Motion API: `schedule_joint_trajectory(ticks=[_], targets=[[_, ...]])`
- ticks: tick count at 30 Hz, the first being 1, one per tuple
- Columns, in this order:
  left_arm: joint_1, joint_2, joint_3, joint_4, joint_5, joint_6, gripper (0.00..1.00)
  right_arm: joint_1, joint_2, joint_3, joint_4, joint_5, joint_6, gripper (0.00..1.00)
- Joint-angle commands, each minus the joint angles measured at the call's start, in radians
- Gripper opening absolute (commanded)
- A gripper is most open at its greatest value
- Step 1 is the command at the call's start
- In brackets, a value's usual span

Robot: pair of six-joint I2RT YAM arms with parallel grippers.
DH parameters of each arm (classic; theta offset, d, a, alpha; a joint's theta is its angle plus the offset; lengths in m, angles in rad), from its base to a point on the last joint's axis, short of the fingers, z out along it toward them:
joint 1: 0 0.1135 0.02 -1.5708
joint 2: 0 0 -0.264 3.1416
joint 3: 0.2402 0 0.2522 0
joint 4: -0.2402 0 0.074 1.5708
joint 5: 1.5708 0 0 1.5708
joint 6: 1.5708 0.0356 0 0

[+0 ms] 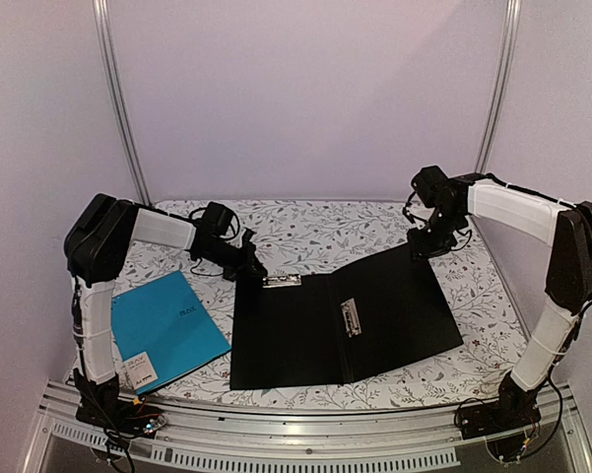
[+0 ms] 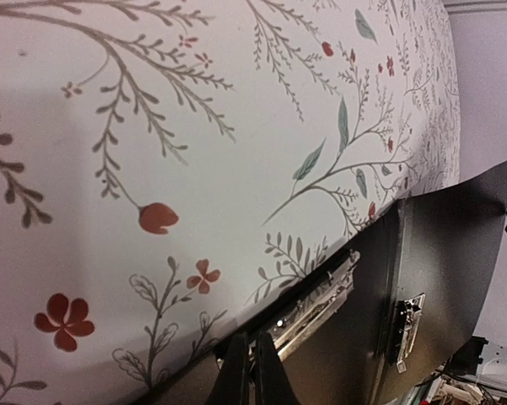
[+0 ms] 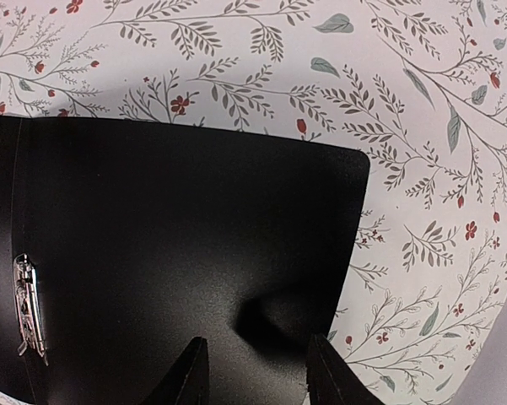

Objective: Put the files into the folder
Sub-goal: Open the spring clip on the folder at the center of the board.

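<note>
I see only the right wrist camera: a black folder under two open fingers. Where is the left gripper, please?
Observer: The left gripper is at the far left corner of the folder, beside a silver clip on that edge. Its fingers are shut.
Operator: Are the files on the table somewhere?
Observer: No white sheets show in any view.
Operator: Is there anything else on the table?
Observer: A teal folder lies flat to the left of the black one.
</note>
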Motion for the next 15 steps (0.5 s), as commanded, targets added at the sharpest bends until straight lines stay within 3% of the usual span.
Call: schedule_joint_trajectory(ticks=[1,7,15], targets=[[0.006,0.014,-0.022,0.009,-0.006,0.012,0.0,0.014,-0.003,0.031,-0.014,0.004,-0.009,0.43],[0.002,-0.001,-0.013,-0.015,-0.029,0.052,0.0,0.026,-0.038,0.075,-0.003,0.0,-0.012,0.57],[-0.008,-0.018,-0.009,-0.027,-0.05,0.078,0.0,0.069,-0.031,0.179,0.015,-0.024,-0.036,0.67]])
